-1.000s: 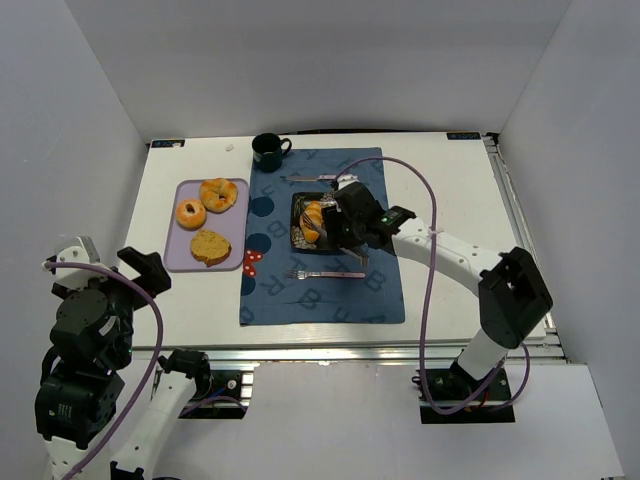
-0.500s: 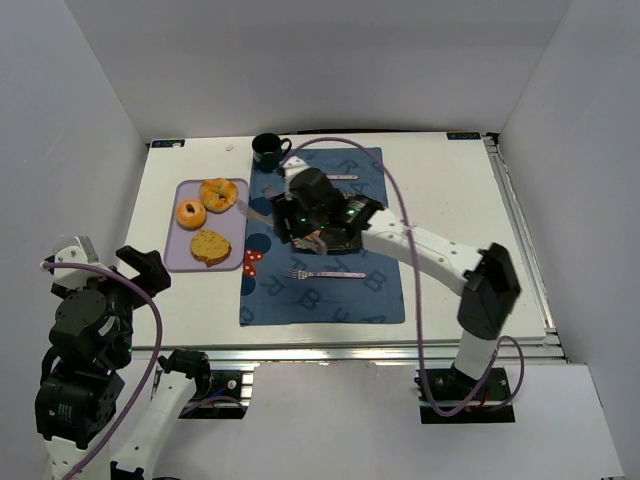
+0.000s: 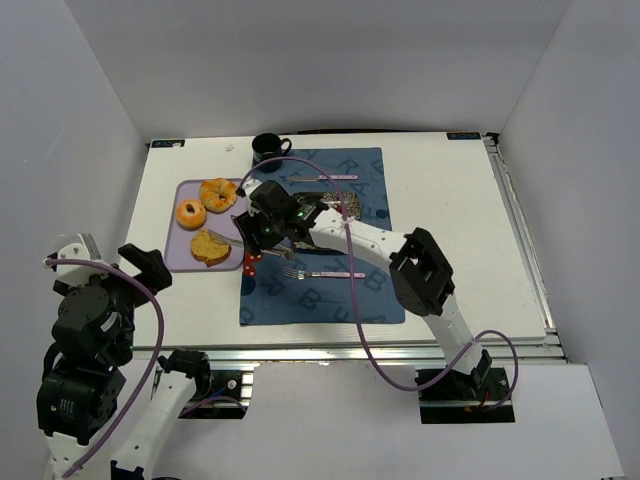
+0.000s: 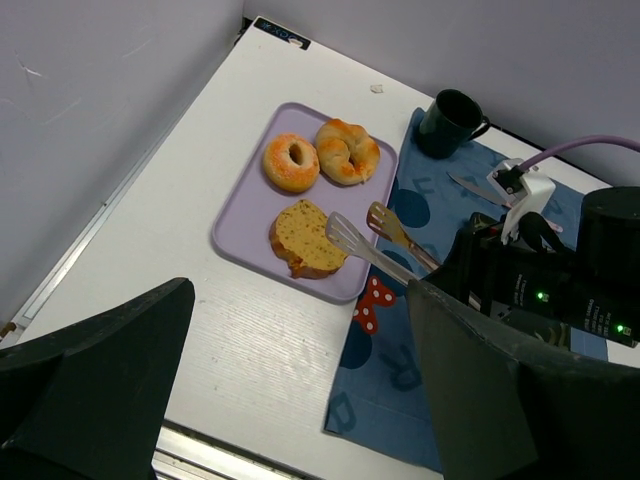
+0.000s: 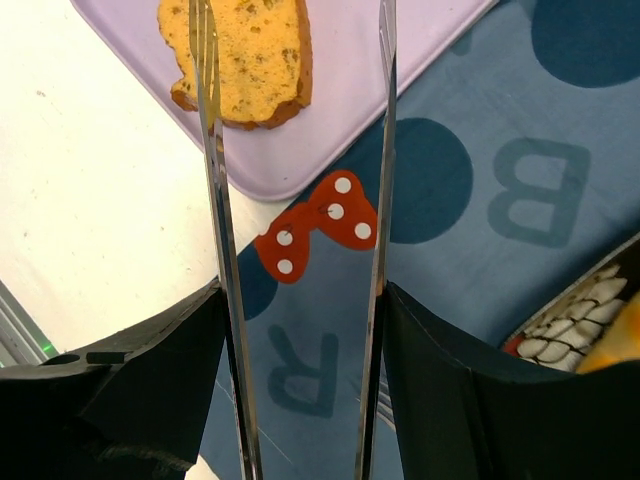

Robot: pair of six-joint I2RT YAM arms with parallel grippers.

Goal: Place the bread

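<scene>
A slice of bread (image 3: 210, 246) lies on the purple tray (image 3: 180, 258) beside a sugared doughnut (image 3: 190, 213) and a twisted pastry (image 3: 218, 193). My right gripper (image 3: 258, 237) is part open, holding metal tongs (image 3: 228, 238). The tongs are spread open, empty, with their tips above the slice's right end (image 5: 245, 55). One tong arm (image 5: 208, 150) crosses the slice, the other (image 5: 385, 150) is over bare tray (image 5: 340, 100). The left wrist view shows the same (image 4: 305, 237). My left gripper (image 3: 105, 258) is open and empty at the near left (image 4: 300, 290).
A blue placemat (image 3: 330, 295) holds a fork (image 3: 325, 273), a knife (image 3: 320, 177) and a black patterned plate (image 3: 350, 206) with an orange pastry, partly hidden by my right arm. A dark mug (image 3: 268, 150) stands at the mat's far left corner.
My right arm swung left from the black plate to the tray's edge. The orange pastry it held stays on the plate and the tongs are now empty. The left arm has not moved.
</scene>
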